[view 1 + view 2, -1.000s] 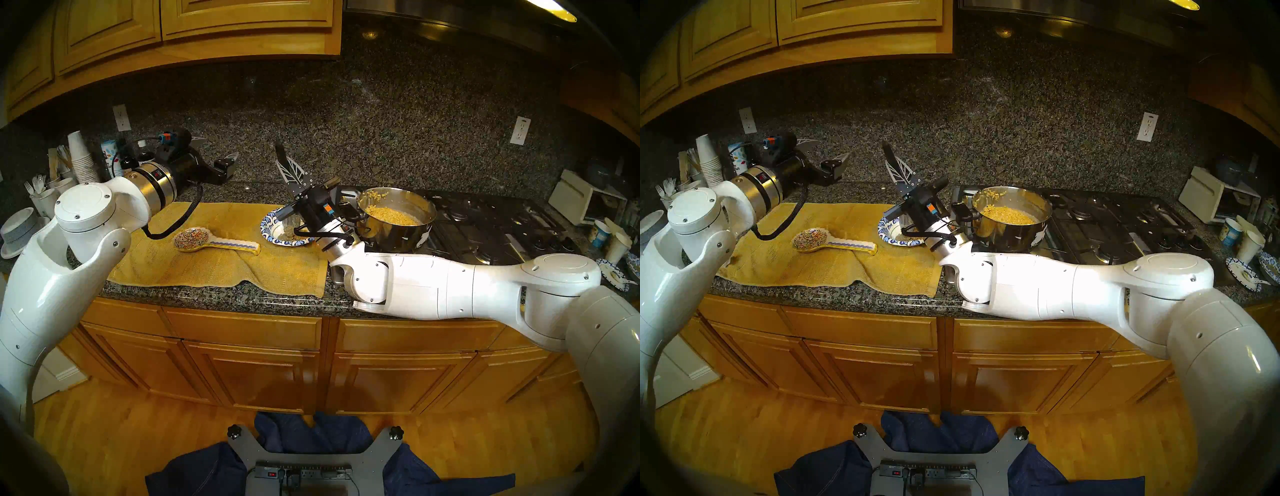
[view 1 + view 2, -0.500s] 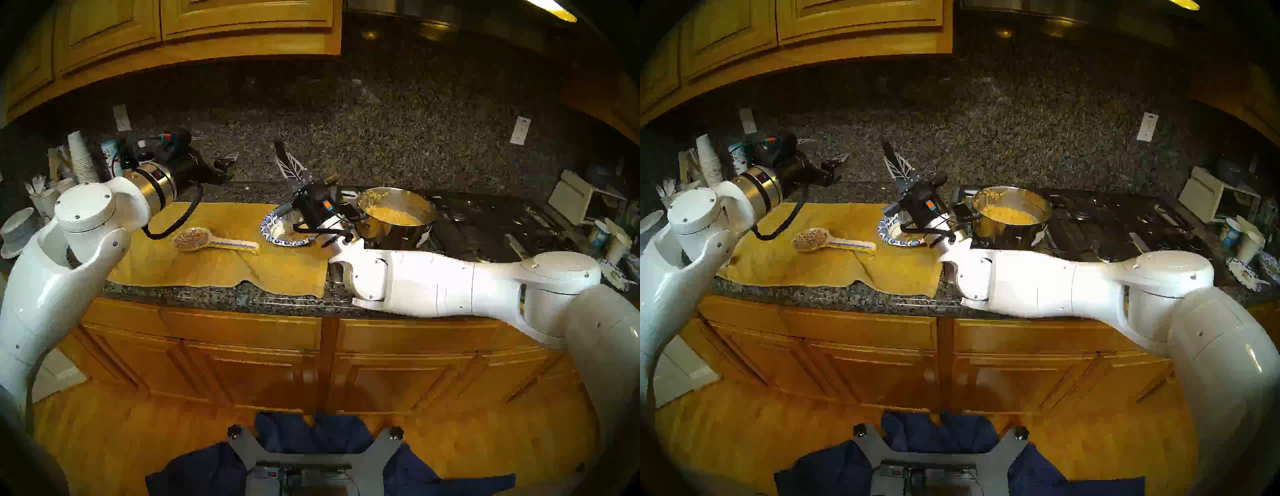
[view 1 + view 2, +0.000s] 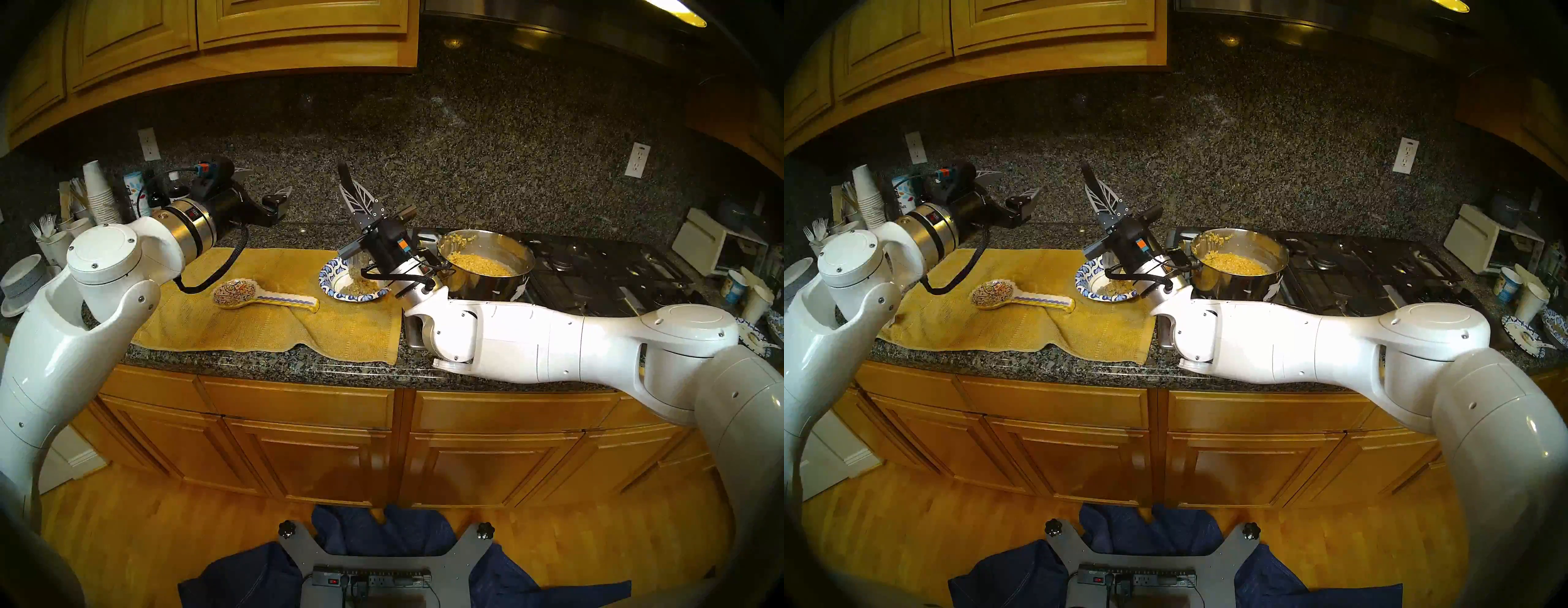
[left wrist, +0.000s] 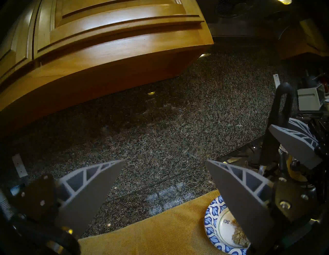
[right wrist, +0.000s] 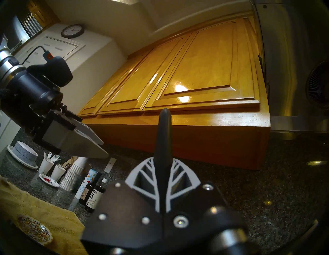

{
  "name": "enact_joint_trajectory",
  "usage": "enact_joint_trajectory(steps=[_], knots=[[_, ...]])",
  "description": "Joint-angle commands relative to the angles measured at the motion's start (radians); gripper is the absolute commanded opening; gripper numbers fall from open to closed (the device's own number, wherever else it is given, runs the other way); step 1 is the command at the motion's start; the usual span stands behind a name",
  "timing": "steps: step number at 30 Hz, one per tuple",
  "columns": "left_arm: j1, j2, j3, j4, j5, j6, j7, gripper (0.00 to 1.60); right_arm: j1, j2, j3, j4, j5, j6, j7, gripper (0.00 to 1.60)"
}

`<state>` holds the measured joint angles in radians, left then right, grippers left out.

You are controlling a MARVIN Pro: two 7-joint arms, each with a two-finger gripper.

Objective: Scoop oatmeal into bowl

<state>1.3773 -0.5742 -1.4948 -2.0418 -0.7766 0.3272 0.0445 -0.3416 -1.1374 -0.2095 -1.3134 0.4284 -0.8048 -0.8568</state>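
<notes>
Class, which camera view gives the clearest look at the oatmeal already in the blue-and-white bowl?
The left wrist view: the oatmeal lies close up in the bowl, though a finger hides part. Both head views show it small beneath the right arm. The right wrist view misses it.

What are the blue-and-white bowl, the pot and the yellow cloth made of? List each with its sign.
Blue-and-white leaf-rimmed bowl: probably paper, matte; thin rim, printed logo inside.
Shiny round pot: polished steel by its mirror reflections; black handles, material unclear.
Yellow ribbed cloth: woven fabric, likely cotton towel; it folds softly on the counter.
</notes>
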Motion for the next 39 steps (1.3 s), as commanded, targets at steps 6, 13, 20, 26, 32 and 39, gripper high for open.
enact_joint_trajectory(steps=[6,13,20,26,32,39], knots=[[-0.032,0.002,-0.022,-0.015,0.001,-0.017,0.000,1.60,0.045,0.003,0.077,-0.065,0.065,-0.018,-0.037,0.00],[-0.032,0.003,-0.021,-0.015,0.000,-0.017,0.001,1.60,0.038,0.001,0.129,-0.140,0.179,-0.028,-0.080,0.00],[-0.032,0.003,-0.021,-0.015,-0.001,-0.019,0.001,1.60,0.042,0.013,0.156,-0.196,0.273,-0.024,-0.102,0.00],[-0.033,0.004,-0.020,-0.014,-0.001,-0.020,0.001,1.60,0.035,0.014,0.176,-0.235,0.344,-0.028,-0.128,0.00],[-0.033,0.005,-0.020,-0.014,-0.001,-0.021,0.001,1.60,0.032,0.024,0.187,-0.259,0.406,-0.028,-0.150,0.00],[-0.033,0.005,-0.019,-0.014,-0.002,-0.023,0.001,1.60,0.030,0.026,0.189,-0.269,0.440,-0.031,-0.155,0.00]])
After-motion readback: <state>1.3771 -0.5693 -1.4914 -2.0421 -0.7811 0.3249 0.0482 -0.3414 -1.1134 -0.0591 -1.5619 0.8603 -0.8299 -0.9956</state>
